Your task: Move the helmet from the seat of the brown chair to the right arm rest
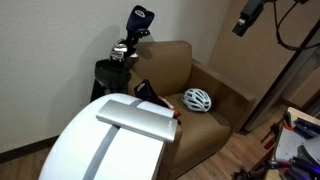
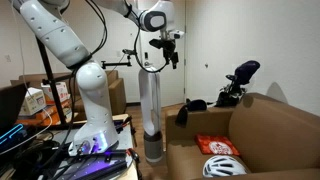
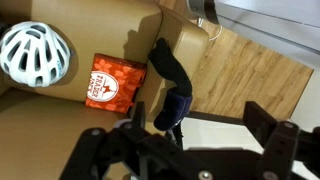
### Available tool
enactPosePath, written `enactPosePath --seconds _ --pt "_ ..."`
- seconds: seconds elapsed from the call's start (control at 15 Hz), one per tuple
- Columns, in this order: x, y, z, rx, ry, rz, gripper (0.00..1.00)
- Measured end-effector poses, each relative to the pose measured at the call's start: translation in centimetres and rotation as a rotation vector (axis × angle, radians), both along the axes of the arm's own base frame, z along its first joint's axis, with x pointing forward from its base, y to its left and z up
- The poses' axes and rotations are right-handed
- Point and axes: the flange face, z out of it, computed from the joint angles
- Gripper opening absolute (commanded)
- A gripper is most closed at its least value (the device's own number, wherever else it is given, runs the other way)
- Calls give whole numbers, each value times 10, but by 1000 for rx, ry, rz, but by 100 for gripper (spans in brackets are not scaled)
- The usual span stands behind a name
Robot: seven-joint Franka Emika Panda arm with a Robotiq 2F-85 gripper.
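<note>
Well below the high pincer, whose jaws stand apart and empty, the white helmet rests on the seat of the brown chair, just beside a red packet.

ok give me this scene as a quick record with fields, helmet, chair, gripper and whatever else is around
helmet: white, resting on the chair seat
brown chair: upholstered armchair near the wall
red packet: on the seat beside the helmet
dark item: draped over one arm rest
golf bag: upright behind the chair
gripper: raised well clear of the chair, jaws apart, holding nothing
task state: helmet not yet picked up
</note>
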Motion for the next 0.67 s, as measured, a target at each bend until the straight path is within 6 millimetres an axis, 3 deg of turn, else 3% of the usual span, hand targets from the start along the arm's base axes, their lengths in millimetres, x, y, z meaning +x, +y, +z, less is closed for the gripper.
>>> enactPosePath --seconds 0.47,0.67 --pt "0 -1 1 1 -2 -2 100" --pt "14 -25 7 25 -28 -63 100"
